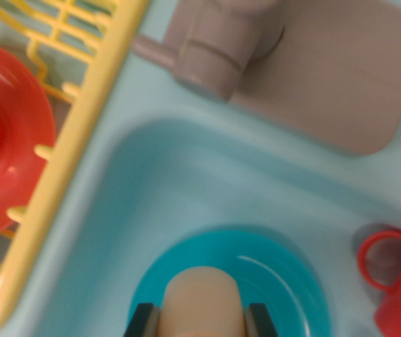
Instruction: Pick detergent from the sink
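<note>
Light blue plastic sink [207,189]: basin fills the centre of the wrist view, blurred.
Yellow plastic dish rack [81,119]: on the wrist view's left, beside the sink.
Grey plastic faucet [221,49]: on a grey base plate at the top.
Red round plate [7,140]: sits in the rack.
Teal round plate [291,281]: lies in the basin.
Red plastic cup [400,288]: at the right edge.
Beige rounded detergent bottle [204,302]: above the teal plate, between the black fingers of the gripper [204,319], which clasps it on both sides.
</note>
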You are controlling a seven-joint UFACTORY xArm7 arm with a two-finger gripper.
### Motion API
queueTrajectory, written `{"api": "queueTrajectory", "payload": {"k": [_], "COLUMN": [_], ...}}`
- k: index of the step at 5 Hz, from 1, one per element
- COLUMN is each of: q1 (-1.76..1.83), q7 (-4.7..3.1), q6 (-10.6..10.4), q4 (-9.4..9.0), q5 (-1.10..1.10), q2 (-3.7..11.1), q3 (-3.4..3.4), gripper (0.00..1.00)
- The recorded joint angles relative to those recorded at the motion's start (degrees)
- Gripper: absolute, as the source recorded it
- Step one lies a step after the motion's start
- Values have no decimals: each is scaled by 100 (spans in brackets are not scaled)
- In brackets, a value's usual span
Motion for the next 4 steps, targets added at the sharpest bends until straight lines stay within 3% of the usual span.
{"api": "queueTrajectory", "payload": {"k": [1, 2, 3, 4], "q1": [2, 2, 5, 5], "q7": [22, 22, 46, 46], "q6": [212, 212, 435, 435], "q4": [140, 140, 286, 286], "q5": [-20, -20, -40, -40], "q2": [-74, -74, -151, -151], "q3": [-2, -2, -4, -4], "gripper": [100, 100, 100, 100]}}
